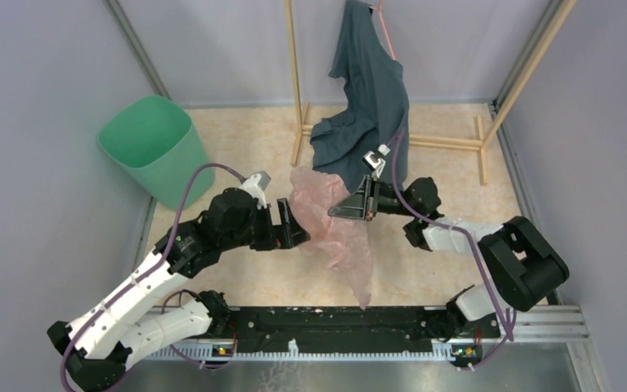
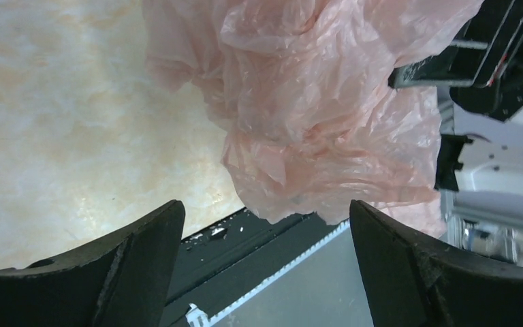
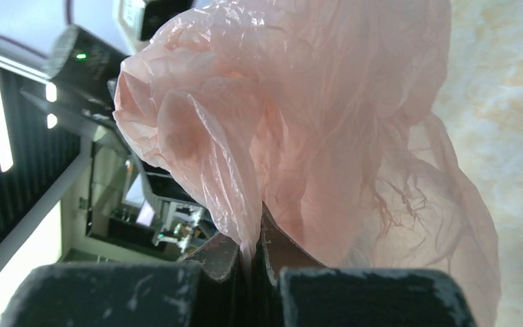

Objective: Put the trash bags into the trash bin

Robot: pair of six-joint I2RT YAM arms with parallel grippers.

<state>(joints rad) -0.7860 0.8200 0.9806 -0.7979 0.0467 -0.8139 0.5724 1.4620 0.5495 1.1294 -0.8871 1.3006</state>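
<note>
Desk (image 1: 245, 139): pale, marble-patterned top, walled in by grey panels on three sides.
Wooden rack (image 1: 294, 65): light wooden posts and rails at the far side of the desk.
Garment (image 1: 371, 98): dark teal-grey cloth hanging from the rack, its lower edge just behind the right arm's wrist.
Trash bin (image 1: 167, 175): mint green, at the far left corner of the desk with its open mouth showing. It is well apart from the bag and from the right arm.
Left arm (image 1: 171, 253): reaches in from the near left, its wrist pointing right toward the bag.
Right arm (image 1: 473, 237): reaches in from the near right, its wrist pointing left.
Black rail (image 1: 335, 327): runs along the near edge between the two bases.
Trash bag (image 1: 331, 220): crumpled pale pink film bunched between the two wrists near the middle of the desk, with a thin tail trailing toward the black rail. It is not in the bin.
Right jaws: pressed together on a fold of the trash bag (image 3: 313, 102), which billows out beyond the tips.
Left jaws: spread wide with nothing in them. The trash bag (image 2: 299, 102) hangs just ahead of the gap and touches neither side.
</note>
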